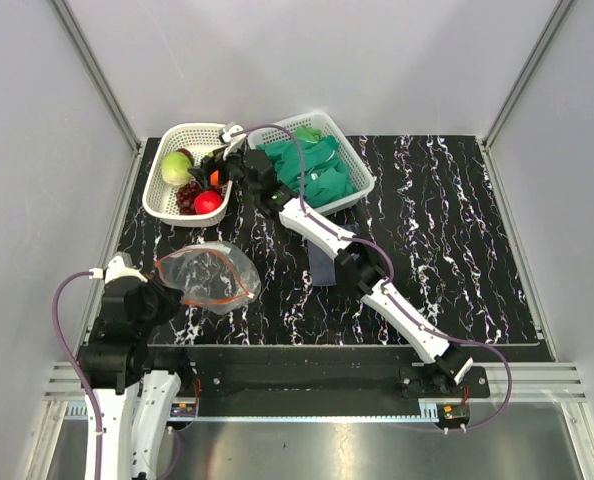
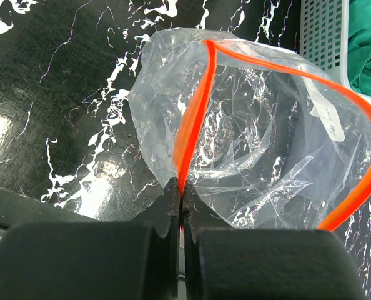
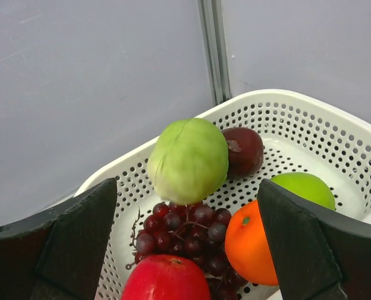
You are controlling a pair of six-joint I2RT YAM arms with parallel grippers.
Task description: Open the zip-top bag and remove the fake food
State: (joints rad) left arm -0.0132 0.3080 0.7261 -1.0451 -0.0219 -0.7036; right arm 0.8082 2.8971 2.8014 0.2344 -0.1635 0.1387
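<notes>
The clear zip-top bag [image 1: 212,275] hangs above the black marble mat at front left, its mouth open and nothing visible inside. My left gripper [image 2: 182,192] is shut on its orange-red zip strip [image 2: 195,119]. My right gripper [image 3: 187,187] is open and empty, hovering over the left white basket [image 3: 323,134]. That basket holds the fake food: pale green cabbage [image 3: 188,159], dark red apple [image 3: 245,150], green apple [image 3: 304,187], orange [image 3: 251,244], purple grapes [image 3: 185,231] and red tomato [image 3: 163,278]. In the top view the right gripper [image 1: 215,176] is above this basket [image 1: 162,205].
A second white basket [image 1: 362,185] with green cloths [image 1: 312,165] stands at the back centre; its corner shows in the left wrist view [image 2: 326,31]. A dark grey-blue cloth [image 1: 322,268] lies under the right arm. Grey walls enclose the mat.
</notes>
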